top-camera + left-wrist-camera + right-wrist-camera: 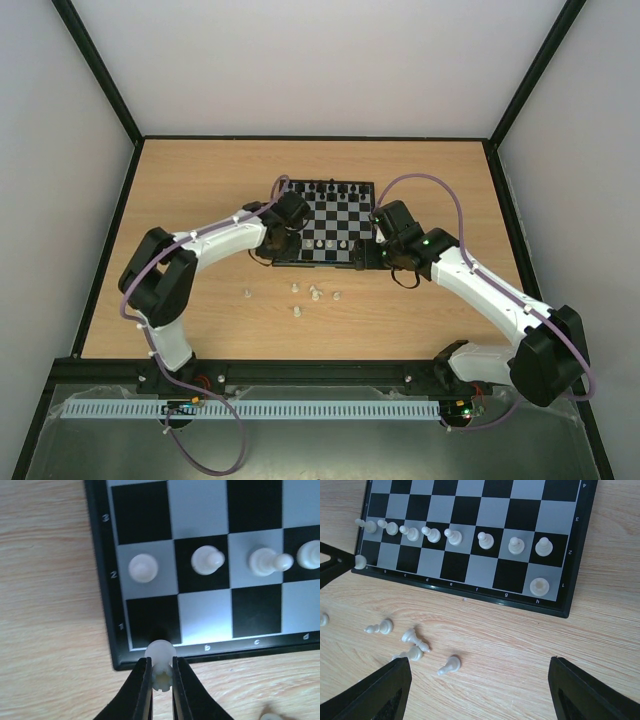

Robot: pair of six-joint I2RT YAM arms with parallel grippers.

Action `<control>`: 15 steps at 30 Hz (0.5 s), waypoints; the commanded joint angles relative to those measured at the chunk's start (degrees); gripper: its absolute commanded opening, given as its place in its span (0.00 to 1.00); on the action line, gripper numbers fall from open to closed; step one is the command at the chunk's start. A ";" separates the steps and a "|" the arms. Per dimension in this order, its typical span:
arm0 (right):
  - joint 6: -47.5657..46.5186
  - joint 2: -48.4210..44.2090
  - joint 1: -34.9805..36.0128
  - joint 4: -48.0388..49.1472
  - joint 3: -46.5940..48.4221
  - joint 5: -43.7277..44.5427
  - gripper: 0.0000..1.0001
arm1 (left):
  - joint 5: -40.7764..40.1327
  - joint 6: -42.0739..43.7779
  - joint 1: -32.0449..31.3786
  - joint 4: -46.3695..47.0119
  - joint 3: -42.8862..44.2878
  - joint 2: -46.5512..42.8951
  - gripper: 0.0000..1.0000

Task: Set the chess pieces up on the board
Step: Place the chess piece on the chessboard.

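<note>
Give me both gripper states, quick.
Left gripper: closed on a small white plastic chess piece with a notched top.
Right gripper: open, holding nothing.

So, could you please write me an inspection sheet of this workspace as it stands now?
Surface: wooden table.
Job's things: board carries eight white pawns on rank two and one white piece on h1; several loose white pieces lie on the table before it.
Clutter: nothing seen.
Grippers: left gripper shut on a white rook at corner a1; right gripper open, empty.
Cables: purple cables loop along both arms.
Surroundings: pale walls, black frame.
</note>
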 commanded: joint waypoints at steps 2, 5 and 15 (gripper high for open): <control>0.24 -0.65 0.33 -2.88 -0.20 1.06 0.76 | 0.52 1.33 -0.81 0.85 3.78 3.21 0.06; 0.16 -0.71 0.32 -2.96 -0.37 1.17 0.76 | -0.13 1.27 -0.81 0.23 5.06 4.77 0.06; -0.11 -1.15 0.33 -2.85 -1.35 1.31 0.76 | -3.89 0.77 -0.73 -1.61 7.00 6.89 0.07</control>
